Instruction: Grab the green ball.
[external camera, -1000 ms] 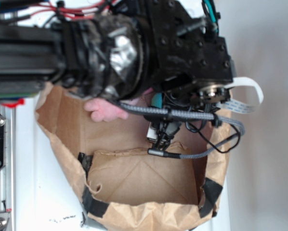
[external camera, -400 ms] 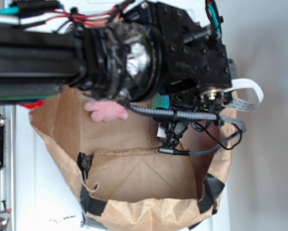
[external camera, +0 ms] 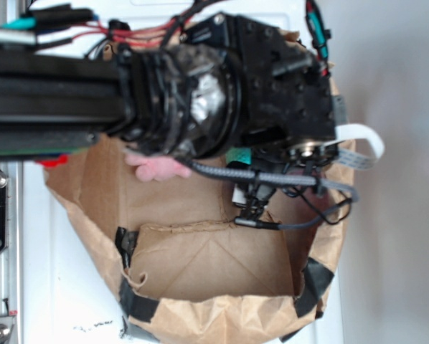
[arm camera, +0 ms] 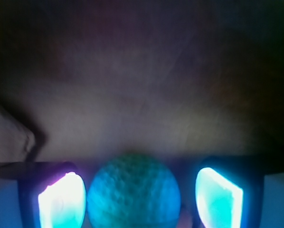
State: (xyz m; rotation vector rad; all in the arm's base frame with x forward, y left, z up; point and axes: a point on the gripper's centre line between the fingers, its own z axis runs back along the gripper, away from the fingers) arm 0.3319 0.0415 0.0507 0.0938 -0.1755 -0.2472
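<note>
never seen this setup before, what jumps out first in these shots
In the wrist view, the green ball sits low in the middle, between the gripper's two glowing fingers, with a gap on the right. From outside, the black arm covers the top of a brown paper bag, a pink plush peeking from beneath it.

Lab bench setup, robot arm (external camera: 92, 93) with exposed wiring (external camera: 286, 178), taped paper bag (external camera: 214, 272)

1. The green ball (arm camera: 133, 191) sits between the glowing fingers (arm camera: 62, 201) of the gripper (arm camera: 140, 198), a visible gap on its right side.
2. Ahead of the ball, brown paper lies bare.
3. The pink plush bunny (external camera: 157, 167) lies left of the ball; the paper bag (external camera: 222, 315) walls enclose everything.
</note>
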